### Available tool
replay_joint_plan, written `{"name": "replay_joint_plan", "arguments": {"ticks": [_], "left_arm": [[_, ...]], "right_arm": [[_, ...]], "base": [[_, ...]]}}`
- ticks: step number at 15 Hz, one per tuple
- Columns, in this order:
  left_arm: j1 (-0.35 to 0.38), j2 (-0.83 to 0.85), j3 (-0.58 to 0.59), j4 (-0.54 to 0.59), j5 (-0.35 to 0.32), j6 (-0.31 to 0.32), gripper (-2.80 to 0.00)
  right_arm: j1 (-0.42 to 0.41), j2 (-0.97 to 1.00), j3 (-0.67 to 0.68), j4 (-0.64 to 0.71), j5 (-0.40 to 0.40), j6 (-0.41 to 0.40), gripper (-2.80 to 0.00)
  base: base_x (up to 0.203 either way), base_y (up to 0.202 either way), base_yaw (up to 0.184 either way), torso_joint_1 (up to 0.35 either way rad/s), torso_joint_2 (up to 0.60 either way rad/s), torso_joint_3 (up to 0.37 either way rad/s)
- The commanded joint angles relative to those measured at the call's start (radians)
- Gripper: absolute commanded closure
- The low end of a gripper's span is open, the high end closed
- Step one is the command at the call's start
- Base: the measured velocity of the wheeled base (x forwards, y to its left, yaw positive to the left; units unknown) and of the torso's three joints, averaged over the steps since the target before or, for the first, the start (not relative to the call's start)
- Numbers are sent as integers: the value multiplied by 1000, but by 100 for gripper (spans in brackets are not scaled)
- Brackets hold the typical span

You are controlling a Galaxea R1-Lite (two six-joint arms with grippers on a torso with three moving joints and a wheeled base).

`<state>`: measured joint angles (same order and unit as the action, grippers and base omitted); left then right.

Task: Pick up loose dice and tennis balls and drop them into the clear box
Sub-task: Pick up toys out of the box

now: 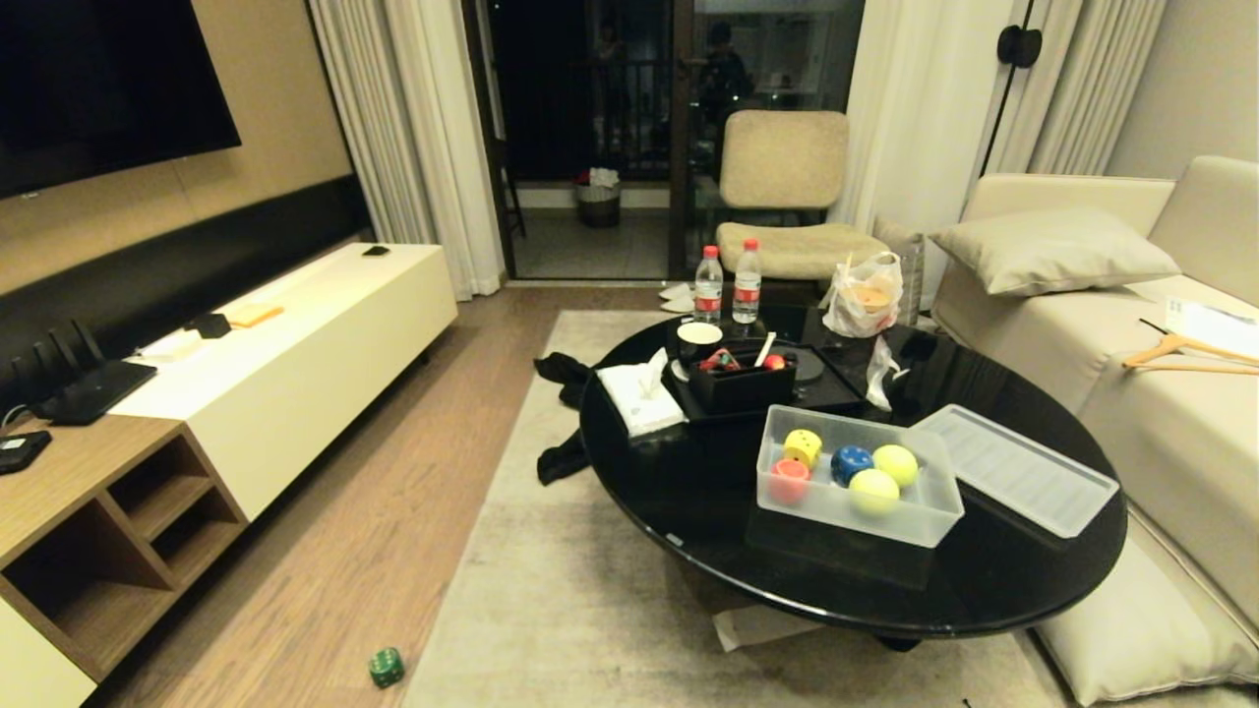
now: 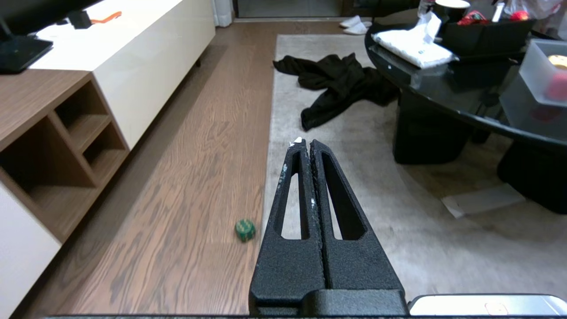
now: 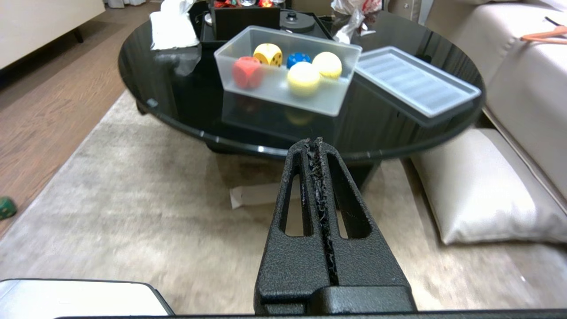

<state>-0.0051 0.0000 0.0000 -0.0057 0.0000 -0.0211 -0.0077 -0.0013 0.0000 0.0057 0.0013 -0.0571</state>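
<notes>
Green die [image 1: 387, 667]: lying loose on the wooden floor just beside the rug's edge, well apart from the desk [image 1: 689, 492]; in the left wrist view it sits below and to the side of the left claw [image 2: 305, 142], whose jaws are pressed together and empty. Clear box [image 1: 925, 521]: on the desk, holding a yellow die [image 1: 803, 447], red die [image 1: 790, 480], blue die [image 1: 851, 463] and two tennis balls [image 1: 873, 490], its lid [image 1: 1018, 470] alongside. Right claw [image 3: 315, 142]: jaws likewise together, empty, short of the desk edge. Bottle labels too small to read.
</notes>
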Motion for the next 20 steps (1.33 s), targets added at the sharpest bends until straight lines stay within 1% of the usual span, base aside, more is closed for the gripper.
{"name": "replay_joint_plan", "arguments": {"ticks": [1, 16, 20], "left_arm": [[-1, 0, 2, 0, 0, 0, 0], [1, 0, 2, 0, 0, 0, 0], [1, 0, 2, 0, 0, 0, 0]], "right_arm": [[0, 1, 2, 0, 0, -1, 0], [0, 1, 2, 0, 2, -3, 0], [0, 1, 2, 0, 2, -3, 0]], "base": [[-213, 0, 20, 6, 1, 6], [-188, 0, 4, 2, 3, 3], [-151, 0, -24, 3, 1, 0]]}}
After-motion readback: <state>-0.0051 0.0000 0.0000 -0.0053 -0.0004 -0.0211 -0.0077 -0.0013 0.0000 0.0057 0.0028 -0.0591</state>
